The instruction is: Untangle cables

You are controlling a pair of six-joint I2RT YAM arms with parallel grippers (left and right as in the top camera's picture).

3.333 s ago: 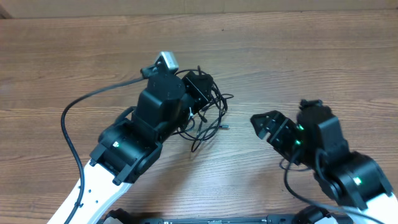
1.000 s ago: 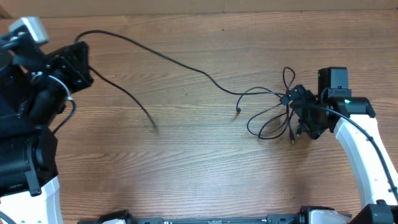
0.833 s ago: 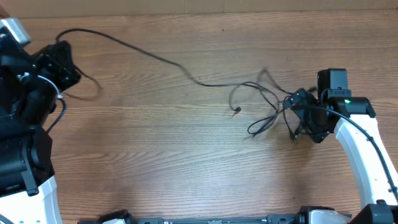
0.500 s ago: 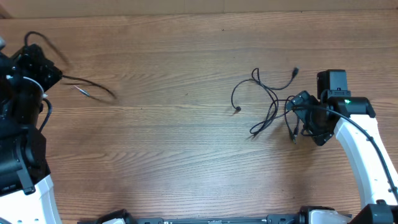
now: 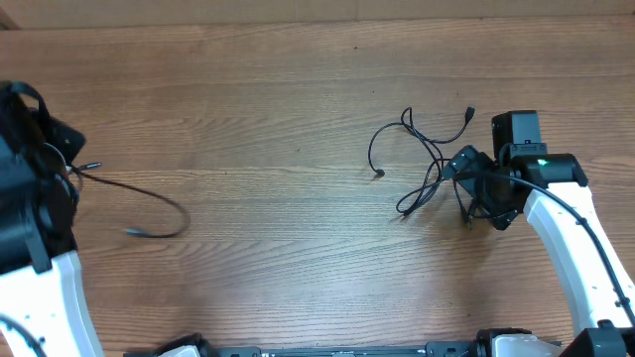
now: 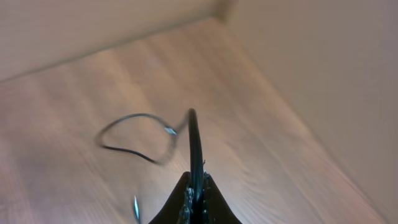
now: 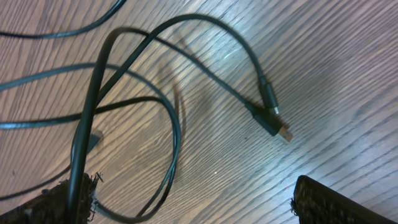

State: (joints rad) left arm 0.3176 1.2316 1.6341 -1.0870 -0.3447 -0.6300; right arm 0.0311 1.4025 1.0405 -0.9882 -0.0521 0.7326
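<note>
Two tools: I have the left tool [image 6: 194, 188] at the far left edge of the worktop [image 5: 298, 268] and the right tool [image 5: 466, 188] at the right side, well apart.
Left tool: closed, pinching a single cable [image 6: 193, 146] between its fingertips.
Single cable: from the left tool it trails out to the right over the wood, bends round in an open curve and ends in a free plug [image 5: 131, 233] hanging in the air above the worktop. The left wrist view is blurred, so I cannot make out more of the loop.
Right tool: jaws spread wide, gripping nothing that I can see.
Tangle [image 5: 434, 167]: loose black loops lying on the worktop just to the left of the right tool, reaching in between its fingers.
Right wrist view: one strand runs up against the left-hand finger [image 7: 53, 202]; I cannot tell whether it touches. The other finger [image 7: 339, 199] stands clear of the loops.
Loose ends: two plugs lie between the spread fingers; another [image 5: 470, 112] points away at the top of the tangle; a fourth [image 5: 380, 176] lies on the tangle's left side.
Separation: the single cable and the tangle are well apart, with bare wood between.
</note>
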